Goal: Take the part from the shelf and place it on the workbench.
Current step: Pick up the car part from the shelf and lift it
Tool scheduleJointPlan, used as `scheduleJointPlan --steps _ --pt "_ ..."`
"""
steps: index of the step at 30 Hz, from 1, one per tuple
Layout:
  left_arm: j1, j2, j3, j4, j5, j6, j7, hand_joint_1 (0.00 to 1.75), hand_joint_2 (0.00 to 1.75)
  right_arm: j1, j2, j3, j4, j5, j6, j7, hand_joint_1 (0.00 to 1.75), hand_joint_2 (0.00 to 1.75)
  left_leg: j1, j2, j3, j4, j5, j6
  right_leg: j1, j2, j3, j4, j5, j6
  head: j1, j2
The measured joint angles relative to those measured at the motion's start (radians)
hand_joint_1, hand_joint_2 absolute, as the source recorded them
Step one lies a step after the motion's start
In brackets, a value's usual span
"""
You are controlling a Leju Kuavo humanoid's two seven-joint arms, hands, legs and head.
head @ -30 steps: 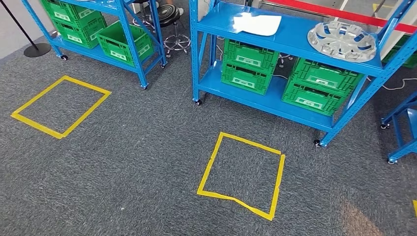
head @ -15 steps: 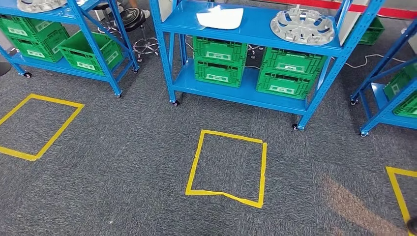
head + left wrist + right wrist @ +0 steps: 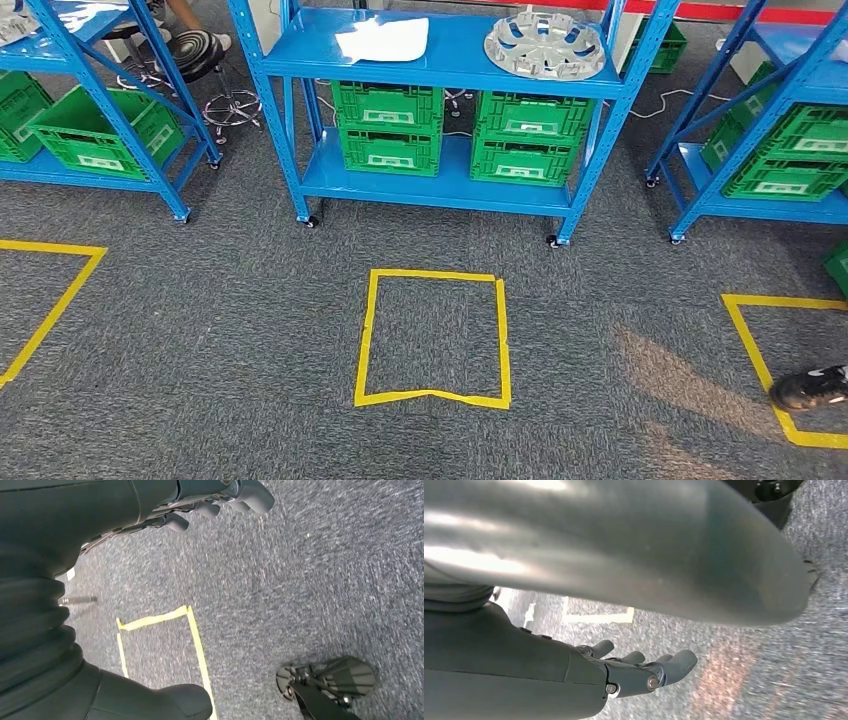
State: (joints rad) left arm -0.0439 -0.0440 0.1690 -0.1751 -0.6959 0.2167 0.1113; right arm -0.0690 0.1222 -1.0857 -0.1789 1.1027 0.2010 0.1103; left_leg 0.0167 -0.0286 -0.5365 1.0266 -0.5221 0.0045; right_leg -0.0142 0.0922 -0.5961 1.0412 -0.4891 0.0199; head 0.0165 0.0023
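**Facing the middle rack, both hands hanging free**

Since the earlier frame my head camera has swung, so the whole scene has slid: the blue metal shelf rack (image 3: 440,60) with the part now sits square ahead of me, and the yellow tape square on the grey carpet (image 3: 435,338) lies directly below it in my view. Nothing on the rack itself has shifted.

My target, the silver spoked wheel cover (image 3: 545,42), lies flat on the rack's upper shelf, toward its right end, well apart from the white sheet (image 3: 382,39) lying to its left on the same shelf. Beneath them, on the lower shelf, stand 4 green plastic crates (image 3: 388,128) in 2 stacks of 2.

My left hand (image 3: 210,502) hangs above the carpet with its fingers loosely extended and apart, grasping nothing. My right hand (image 3: 634,667) also hangs over the carpet, fingers spread and released, nothing in it.

Further blue racks with green crates flank the middle one. A black swivel stool (image 3: 200,60) stands behind the left rack, and a person's dark shoe (image 3: 812,388) rests on the yellow tape square at the right.
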Motion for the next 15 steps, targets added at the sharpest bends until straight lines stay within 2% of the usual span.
scheduleJointPlan --steps 1,2,3,4,5,6,7,8,10,11,12,14,15 --pt "0.001 -0.001 0.000 0.000 0.000 0.000 0.001 0.00 1.75 -0.001 0.000 -0.002 0.000 0.000 -0.001 -0.001 0.00 0.00 0.000 0.012 0.000 -0.002 0.002 0.006 0.001 -0.026 -0.018 0.038 -0.022 0.003 0.003 0.000" --pt "0.002 -0.001 0.000 0.000 0.000 0.000 0.002 0.00 1.75 -0.002 0.000 -0.002 0.000 0.000 -0.002 -0.002 0.00 0.00 -0.002 0.025 -0.001 -0.002 0.003 0.011 0.003 -0.056 -0.045 0.095 -0.054 0.005 0.005 0.000" --pt "0.004 -0.001 0.000 0.000 0.000 0.000 0.002 0.00 1.75 -0.003 0.000 -0.003 0.000 0.000 -0.002 -0.004 0.00 0.00 -0.004 0.038 -0.003 -0.002 0.003 0.014 0.003 -0.074 -0.078 0.165 -0.088 0.007 0.007 0.000" --pt "0.006 0.000 0.000 0.000 0.000 0.000 0.002 0.00 1.75 -0.004 0.000 -0.003 0.000 0.000 -0.003 -0.005 0.00 0.00 -0.006 0.050 -0.004 -0.001 0.002 0.015 0.003 -0.081 -0.109 0.229 -0.114 0.008 0.008 0.000" --pt "0.007 0.000 0.000 0.000 0.000 0.000 0.002 0.00 1.75 -0.004 0.000 -0.003 0.000 0.000 -0.006 -0.006 0.00 0.00 -0.008 0.061 -0.005 -0.001 0.002 0.016 0.003 -0.084 -0.126 0.265 -0.122 0.007 0.008 0.000" --pt "0.008 0.000 0.000 0.000 0.000 0.000 0.003 0.00 1.75 -0.003 0.000 -0.003 0.000 0.000 -0.010 -0.008 0.00 0.00 -0.010 0.069 -0.006 0.000 0.001 0.016 0.004 -0.085 -0.122 0.263 -0.112 0.005 0.008 0.000" --pt "0.007 0.000 0.000 0.000 0.000 0.002 0.004 0.00 1.75 -0.001 0.000 -0.004 0.000 0.000 -0.015 -0.011 0.00 0.00 -0.012 0.074 -0.005 0.000 0.001 0.016 0.005 -0.087 -0.097 0.219 -0.085 0.001 0.008 0.000" --pt "0.006 -0.001 0.000 0.000 0.000 0.003 0.007 0.00 1.75 0.000 0.000 -0.005 0.000 0.000 -0.022 -0.014 0.00 0.00 -0.013 0.079 -0.004 0.000 0.000 0.015 0.007 -0.090 -0.056 0.146 -0.052 -0.006 0.008 0.000" --pt "0.005 -0.003 0.000 0.000 0.000 0.007 0.016 0.00 1.75 -0.002 0.000 -0.006 0.000 -0.001 -0.037 -0.014 0.00 0.87 -0.016 0.087 -0.003 0.000 -0.001 0.011 0.015 -0.101 0.014 0.017 -0.013 -0.020 0.008 0.000" --pt "0.004 -0.003 0.000 0.000 0.000 0.008 0.022 0.00 1.75 -0.003 0.001 -0.007 0.000 -0.001 -0.045 -0.010 0.00 1.31 -0.018 0.089 -0.004 0.000 -0.004 0.010 0.017 -0.106 0.030 -0.015 -0.006 -0.020 0.007 0.000" --pt "0.005 -0.003 0.000 0.000 -0.001 0.008 0.029 0.00 1.75 -0.003 0.002 -0.007 0.000 -0.001 -0.053 -0.004 0.00 1.75 -0.020 0.091 -0.005 0.000 -0.006 0.008 0.018 -0.107 0.033 -0.024 -0.007 -0.018 0.007 0.000" --pt "0.005 -0.001 0.000 0.000 -0.003 0.008 0.042 0.00 1.75 -0.002 0.004 -0.007 0.000 0.001 -0.065 0.011 0.00 1.75 -0.020 0.090 -0.006 -0.002 -0.006 0.006 0.018 -0.106 0.035 -0.028 -0.005 -0.014 0.008 0.000" --pt "0.006 -0.001 0.000 0.000 -0.004 0.008 0.047 0.00 1.75 -0.001 0.004 -0.006 0.000 0.001 -0.069 0.017 0.00 1.75 -0.019 0.090 -0.004 -0.004 -0.004 0.002 0.019 -0.106 0.035 -0.028 -0.005 -0.017 0.008 0.000"
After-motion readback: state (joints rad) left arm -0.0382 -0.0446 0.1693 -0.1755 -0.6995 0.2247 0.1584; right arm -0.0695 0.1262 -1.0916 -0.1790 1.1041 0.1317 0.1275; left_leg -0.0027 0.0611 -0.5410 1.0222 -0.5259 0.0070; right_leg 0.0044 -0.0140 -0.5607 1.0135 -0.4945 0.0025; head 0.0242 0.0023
